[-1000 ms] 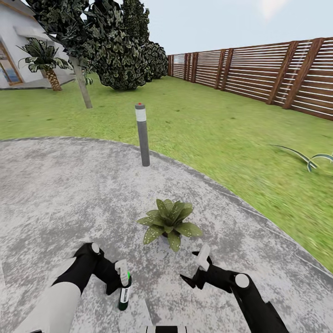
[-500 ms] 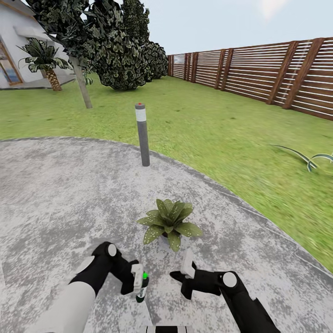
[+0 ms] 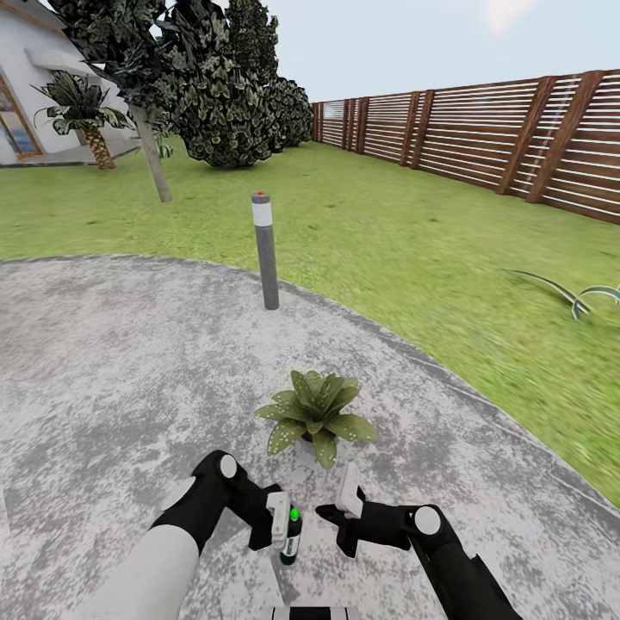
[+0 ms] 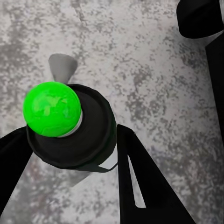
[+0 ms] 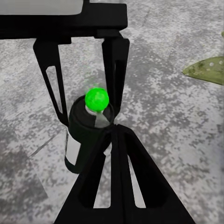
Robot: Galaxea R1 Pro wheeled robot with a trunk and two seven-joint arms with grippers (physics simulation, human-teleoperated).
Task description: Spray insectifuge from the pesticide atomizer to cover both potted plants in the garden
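Note:
My left gripper (image 3: 284, 530) is shut on the pesticide atomizer (image 3: 292, 541), a dark bottle with a pale label, held upright just above the paving. From above, the atomizer (image 4: 79, 140) shows a bright green ball on its spray head, with black fingers (image 4: 140, 186) on both sides. One potted plant (image 3: 314, 415), a speckled green rosette, sits on the round grey patio (image 3: 129, 362) just beyond both grippers. My right gripper (image 3: 340, 508) hangs shut and holds nothing, a little to the right of the bottle. Its closed fingertips (image 5: 114, 135) point at the atomizer (image 5: 81, 135).
A grey bollard lamp (image 3: 265, 250) stands at the patio's far edge behind the plant. Lawn (image 3: 413, 258) spreads beyond, with a striped agave (image 3: 577, 297) at right, the slat fence (image 3: 517, 138) behind, and trees (image 3: 207, 86) and a house at left.
My left arm has carried the atomizer to the right, toward the right gripper. The right gripper shifted left a second ago and has held still since.

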